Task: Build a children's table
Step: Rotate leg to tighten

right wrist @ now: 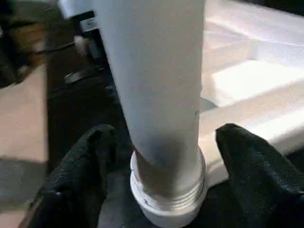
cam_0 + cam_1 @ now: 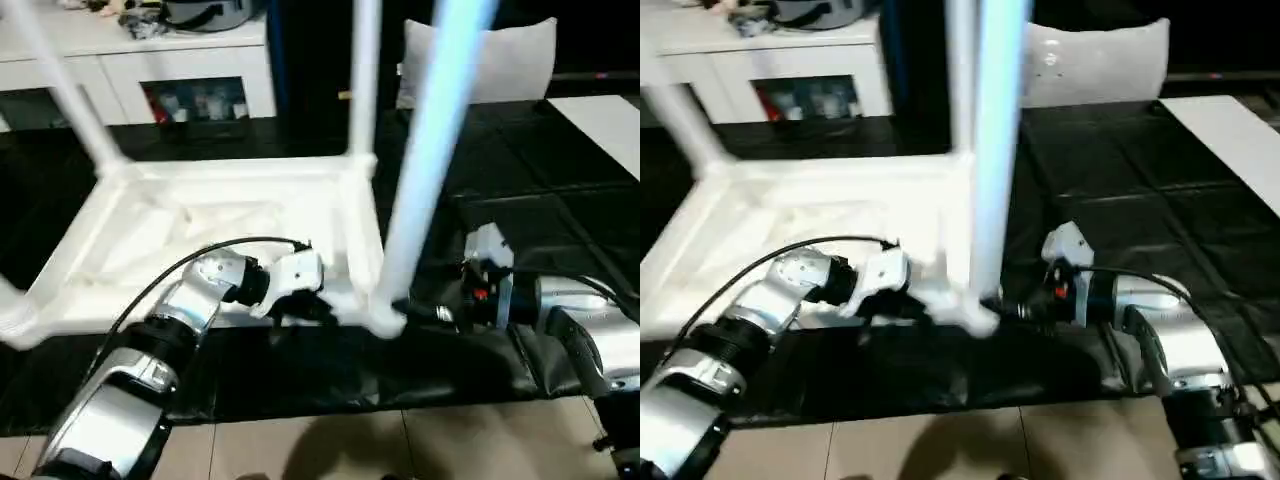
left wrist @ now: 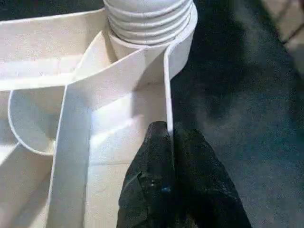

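The children's table lies upside down on the black cover, its white ribbed top [image 2: 200, 240] facing up. Four white legs stand in its corner sockets: back left [image 2: 70, 90], back right [image 2: 363, 80], near left and near right [image 2: 430, 150]. My left gripper [image 2: 315, 308] is shut on the thin rim wall of the top, just beside the near right socket [image 3: 152, 28]; its fingers [image 3: 156, 156] pinch that wall. My right gripper [image 1: 166, 137] stands open around the base of the near right leg [image 1: 156, 85], with one finger [image 1: 95, 156] on each side and a gap to the tube.
A white cabinet with glass doors [image 2: 150, 70] stands behind the table. A white cushion [image 2: 500, 60] and a white sheet [image 2: 600, 120] lie at the back right. The black cover's front edge meets the tiled floor [image 2: 350, 440] close to my forearms.
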